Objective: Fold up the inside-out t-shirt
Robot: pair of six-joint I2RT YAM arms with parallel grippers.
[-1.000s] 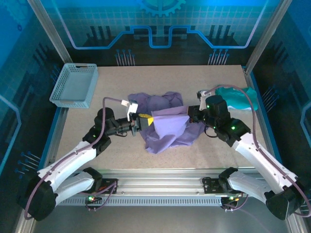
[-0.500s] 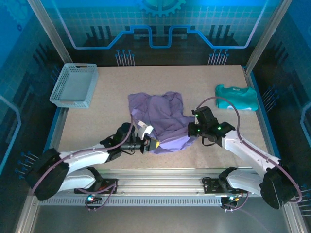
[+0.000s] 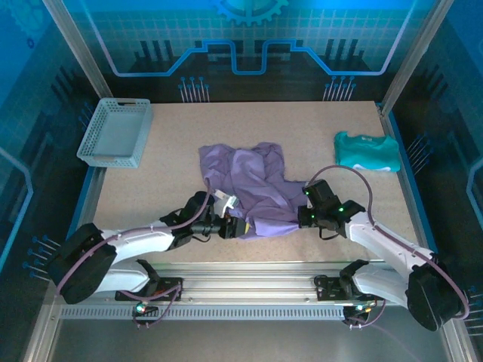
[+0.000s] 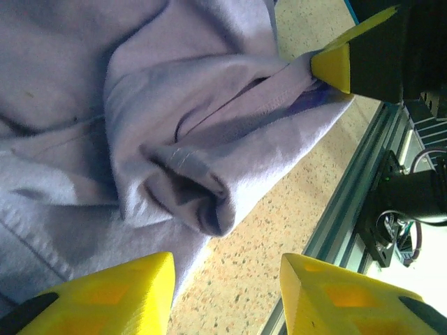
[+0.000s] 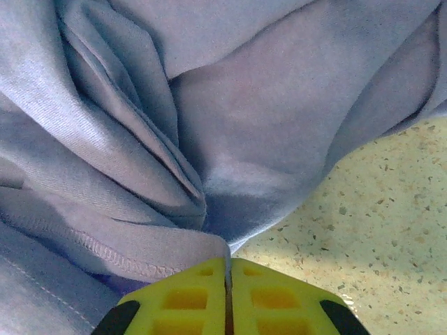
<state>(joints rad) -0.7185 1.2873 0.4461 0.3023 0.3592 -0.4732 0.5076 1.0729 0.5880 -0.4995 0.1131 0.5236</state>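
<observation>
T-shirt (image 3: 253, 185): lavender, crumpled, lying on the desk (image 3: 173, 128) at mid-width and nearer the front edge than the back. We note its long axis running diagonally, from the far left corner of the heap to the near right corner. The far part is a loose, wrinkled mass. The near part tapers to a flatter band that lies left to right between the two arms. We cannot make out a collar, so we cannot tell which end is the neck.

Left arm (image 3: 143, 241): stretched low over the desk and pointing right, with its tip at the near left end of the shirt. Left jaws: the wrist view shows both yellow fingers (image 4: 105, 293) standing apart, about half spread, with bare desk and loose cloth beyond them and nothing gripped between them. Just ahead of them a fold of cloth is rolled into a short open tube.

Right arm (image 3: 385, 245): reaching left, with its tip at the near right end of the shirt. Right jaws: the fingers (image 5: 188, 296) are pressed together with a hairline seam between them. The stitched hem meets their tips, and in the left wrist view the cloth is drawn to a point there, so we read it as pinched.

A grey basket (image 3: 117, 132) sits at the far left of the desk, and a teal garment (image 3: 367, 151) at the far right. Both are well apart from the shirt.
</observation>
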